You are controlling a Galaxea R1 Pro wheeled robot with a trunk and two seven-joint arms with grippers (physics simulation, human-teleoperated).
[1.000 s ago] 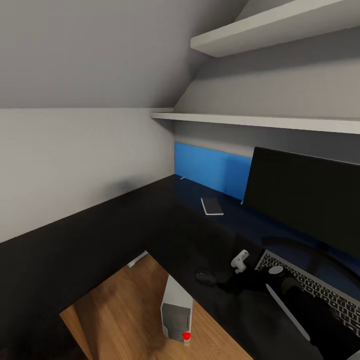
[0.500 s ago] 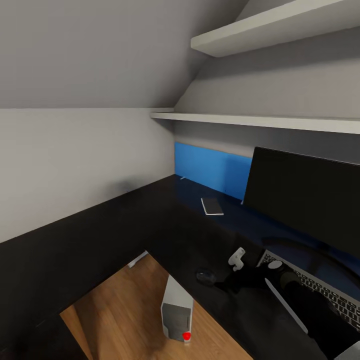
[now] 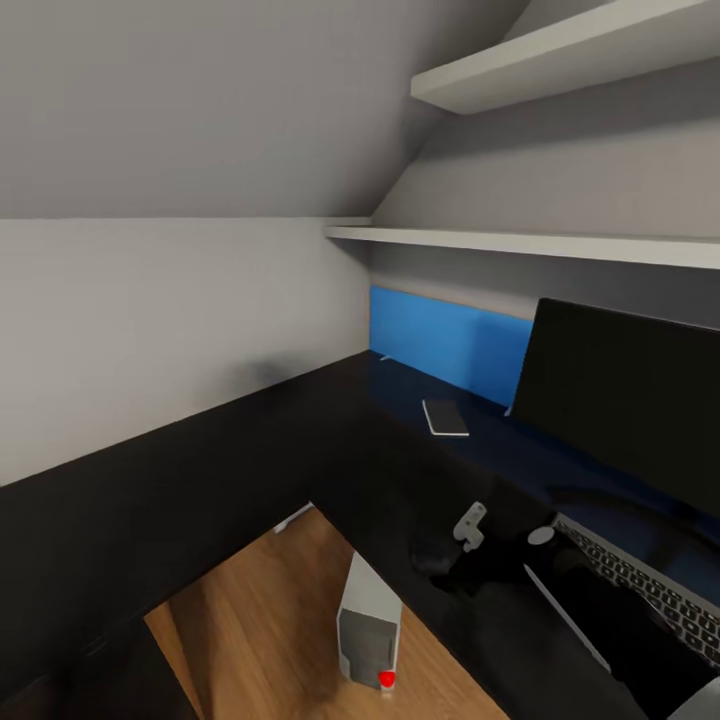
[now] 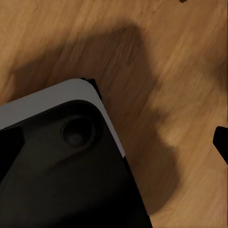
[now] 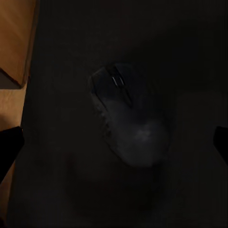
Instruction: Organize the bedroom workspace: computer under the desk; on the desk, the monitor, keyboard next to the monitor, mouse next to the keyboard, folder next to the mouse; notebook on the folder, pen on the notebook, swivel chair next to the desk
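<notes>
The small dark oval mouse (image 5: 129,116) lies on the black-topped desk (image 3: 200,470) close to its front edge, beside the slim silver-grey keyboard (image 3: 640,590), with wood floor beyond that edge. The right tool (image 3: 455,560) hangs directly over it, fingers (image 5: 9,145) spread wide and nothing held. Dark on dark, the mouse is easily misjudged: an off-centre closing could squirt it over the edge. The left tool's state I cannot tell.

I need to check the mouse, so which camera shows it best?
The right wrist view: the mouse lies mid-frame on the dark desk, seen from above. In the head view it is a faint dark blob by the right arm.
</notes>
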